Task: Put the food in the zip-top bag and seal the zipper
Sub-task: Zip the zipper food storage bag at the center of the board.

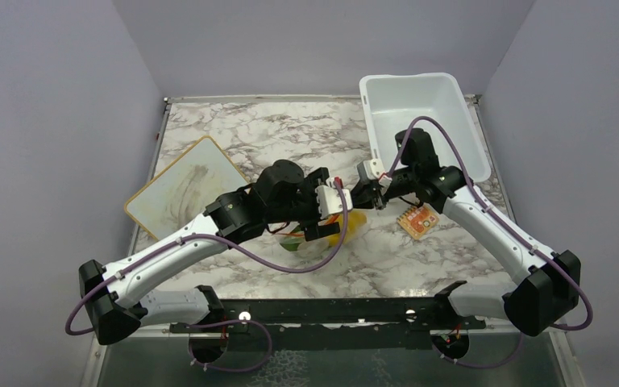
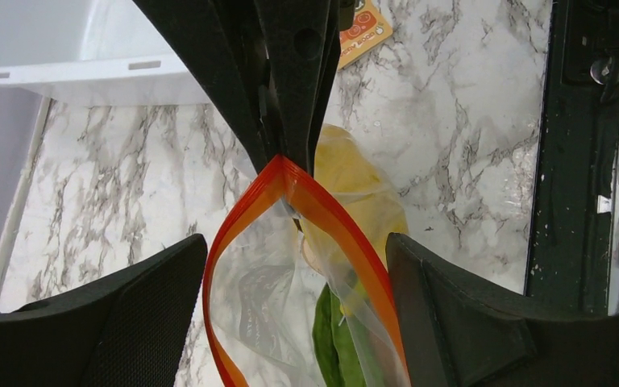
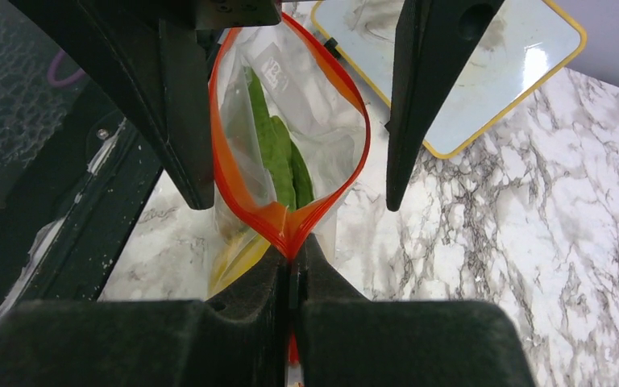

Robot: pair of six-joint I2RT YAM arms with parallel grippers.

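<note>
The clear zip-top bag (image 2: 258, 298) hangs between both grippers with its mouth spread into a loop. Its red-orange zipper (image 2: 334, 211) is pressed together only at one end. My right gripper (image 3: 292, 247) is shut on that end of the zipper (image 3: 224, 173). My left gripper (image 2: 297, 242) is open, one finger on each side of the open mouth, not pinching it. Inside the bag I see the green leafy vegetable (image 3: 278, 153) and yellow fruit (image 2: 355, 181). In the top view the grippers meet over the bag (image 1: 346, 226) at mid-table. A beige piece shows next to the yellow fruit.
A white tub (image 1: 419, 105) stands at the back right. A small orange patterned square (image 1: 417, 220) lies just right of the bag. A yellow-rimmed board (image 1: 185, 189) lies at the left. The dark front rail (image 1: 322, 310) runs along the near edge.
</note>
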